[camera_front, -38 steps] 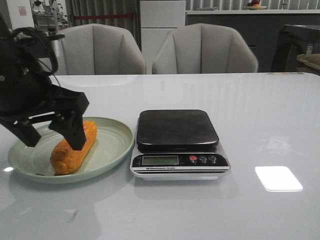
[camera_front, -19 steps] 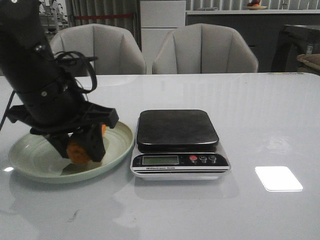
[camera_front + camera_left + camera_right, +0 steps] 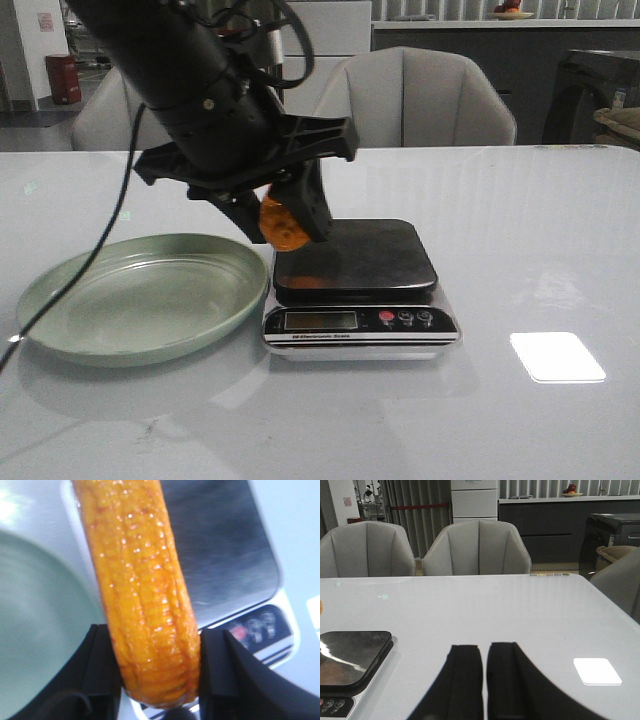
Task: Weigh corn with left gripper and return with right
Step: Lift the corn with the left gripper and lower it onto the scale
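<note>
Nearest the camera in the front view, the shiny white surface lay bare along the bottom of the frame. Just above it, in the lower middle, sat the silver kitchen scale with a dark square platform, and at the lower left sat the round pale green plate with nothing on it.

Above the left edge of the scale's platform, in the middle of the frame, hung the black two-fingered left hand. It held the glossy orange-yellow corn cob tight between its fingers. The corn was up in the air and did not touch the platform. In the left wrist view the corn ran long from the fingers at the bottom toward the top of the frame, along the platform's left edge, with the plate on its left.

So the platform lay below the corn and a bit to the right in the front view. The left hand probably needed to go a little that way, then down.

The black right hand sat with its fingers partly open and holding nothing, well off to the right of the scale.
</note>
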`<action>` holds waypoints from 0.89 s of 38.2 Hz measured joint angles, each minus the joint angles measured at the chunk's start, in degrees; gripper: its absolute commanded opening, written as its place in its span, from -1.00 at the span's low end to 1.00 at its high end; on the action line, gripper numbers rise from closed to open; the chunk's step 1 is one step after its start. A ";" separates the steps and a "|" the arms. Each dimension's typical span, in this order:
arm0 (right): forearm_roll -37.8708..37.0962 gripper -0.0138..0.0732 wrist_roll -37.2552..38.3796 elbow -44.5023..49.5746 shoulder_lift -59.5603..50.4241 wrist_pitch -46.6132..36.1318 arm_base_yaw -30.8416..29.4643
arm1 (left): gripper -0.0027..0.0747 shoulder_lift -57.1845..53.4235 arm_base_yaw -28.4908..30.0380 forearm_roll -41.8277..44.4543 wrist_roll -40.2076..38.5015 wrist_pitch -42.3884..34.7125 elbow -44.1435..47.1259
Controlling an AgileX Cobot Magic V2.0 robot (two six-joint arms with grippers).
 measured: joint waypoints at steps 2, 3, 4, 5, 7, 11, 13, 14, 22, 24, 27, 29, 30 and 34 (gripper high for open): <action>0.00 -0.23 0.00 0.00 0.00 0.00 0.00 | -0.63 1.10 -0.93 -0.76 0.00 -0.14 -0.91; 0.00 -0.23 0.00 0.00 0.00 0.00 0.00 | -0.63 1.60 -1.32 -0.95 0.00 -0.29 -1.12; 0.00 -0.23 0.00 0.00 0.00 0.00 0.00 | -0.63 2.09 -1.82 -1.05 0.00 -0.27 -1.57; 0.00 -0.23 0.00 0.00 0.00 0.00 0.00 | -0.62 2.72 -2.17 -1.29 0.00 -0.27 -2.04; 0.00 -0.23 0.00 0.00 0.00 0.00 0.00 | -0.58 3.78 -2.95 -1.51 0.00 -0.27 -2.96; 0.00 -0.23 0.00 0.00 0.00 0.00 0.00 | -0.33 5.59 -4.22 -1.89 0.00 -0.60 -4.62; 0.00 -0.23 0.00 0.00 0.00 0.00 0.00 | -0.15 6.35 -4.63 -2.03 0.00 -0.58 -5.40; 0.00 -0.23 0.00 0.00 0.00 0.00 0.00 | -0.08 6.53 -4.65 -2.03 0.00 -0.58 -5.68; 0.00 -0.23 0.00 0.00 0.00 0.00 0.00 | 0.35 7.06 -4.75 -2.27 -0.11 -1.71 -6.28; 0.00 -0.23 0.00 0.00 0.00 0.00 0.00 | 0.34 7.06 -4.63 -2.27 -0.11 -1.95 -6.28; 0.00 -0.23 0.00 0.00 0.00 0.00 0.00 | 0.34 7.06 -4.15 -2.27 -0.47 -2.10 -6.28; 0.00 -0.23 0.00 0.00 0.00 0.00 0.00 | 0.34 7.06 -3.92 -2.27 -0.61 -2.23 -6.28; 0.00 -0.23 0.00 0.00 0.00 0.00 0.00 | 0.34 7.06 -3.82 -2.27 -0.60 -2.23 -6.39; 0.00 -0.23 0.00 0.00 0.00 0.00 0.00 | 0.34 7.06 -3.59 -1.61 -0.73 -1.10 -7.30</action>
